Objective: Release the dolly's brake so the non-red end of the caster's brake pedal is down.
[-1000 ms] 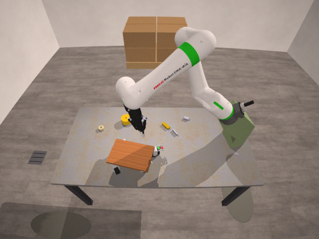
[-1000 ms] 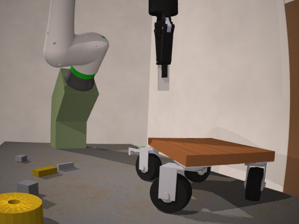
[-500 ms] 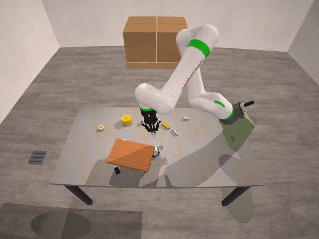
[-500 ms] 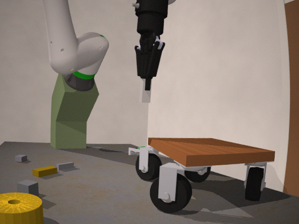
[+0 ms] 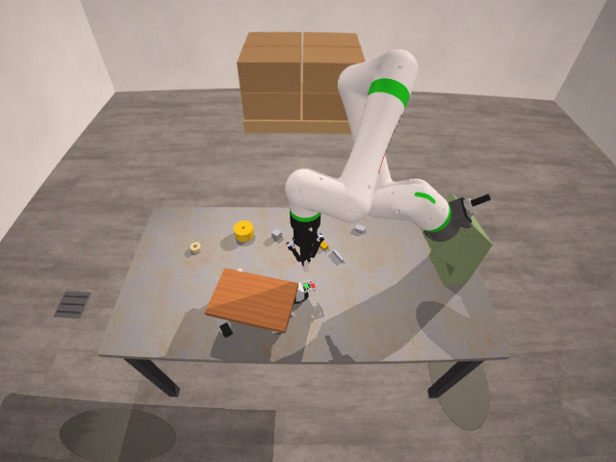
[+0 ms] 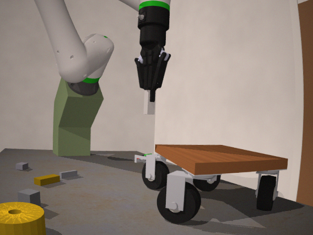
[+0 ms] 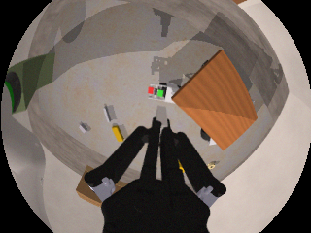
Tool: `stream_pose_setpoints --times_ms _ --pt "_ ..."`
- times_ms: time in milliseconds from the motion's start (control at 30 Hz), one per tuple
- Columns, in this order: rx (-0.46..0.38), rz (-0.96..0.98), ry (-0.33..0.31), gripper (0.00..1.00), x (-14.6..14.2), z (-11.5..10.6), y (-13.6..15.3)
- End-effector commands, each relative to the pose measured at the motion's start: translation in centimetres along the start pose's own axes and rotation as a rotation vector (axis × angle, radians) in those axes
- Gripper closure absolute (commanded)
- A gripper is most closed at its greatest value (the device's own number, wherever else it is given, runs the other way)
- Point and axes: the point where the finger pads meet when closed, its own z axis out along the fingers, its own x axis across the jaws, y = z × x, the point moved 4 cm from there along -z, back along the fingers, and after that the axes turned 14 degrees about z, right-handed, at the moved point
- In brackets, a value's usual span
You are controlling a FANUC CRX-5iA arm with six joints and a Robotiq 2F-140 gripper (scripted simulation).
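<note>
top view: the dolly [image 5: 251, 299] stands on the table [image 5: 397, 318] with its wooden deck level, and the brake pedal [image 5: 309, 286] pokes out at its right-hand corner, red and green ends both showing. the gripper [image 5: 304, 262] hangs a little behind that corner, not touching it, so the brake looks untouched.

exterior view: the gripper's fingers [image 6: 149, 103] are closed on a light grey bar, pointing straight down, well above the pedal [image 6: 143, 157]. all four casters [image 6: 179, 202] rest on the table, so the dolly is not being held up. the pedal sits roughly level here; i cannot tell which end is lower.

wrist view: the closed fingertips aim just short of the pedal [image 7: 157, 92], with the red end on the left and the green on the right. my judgement: the approach is nearly lined up, while the descent and the push on the green end are all left to do.
</note>
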Motion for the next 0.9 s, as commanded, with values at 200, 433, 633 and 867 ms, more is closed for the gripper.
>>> stream_pose_setpoints --times_ms 200,433,633,867 --pt "0.001 -0.017 0.008 1.00 -0.23 0.11 -0.15" --pt "0.001 0.004 0.009 1.00 -0.23 0.13 -0.15" --pt "0.001 0.089 0.009 1.00 -0.23 0.24 -0.17" --pt "0.003 0.458 0.008 1.00 -0.21 0.69 -0.22"
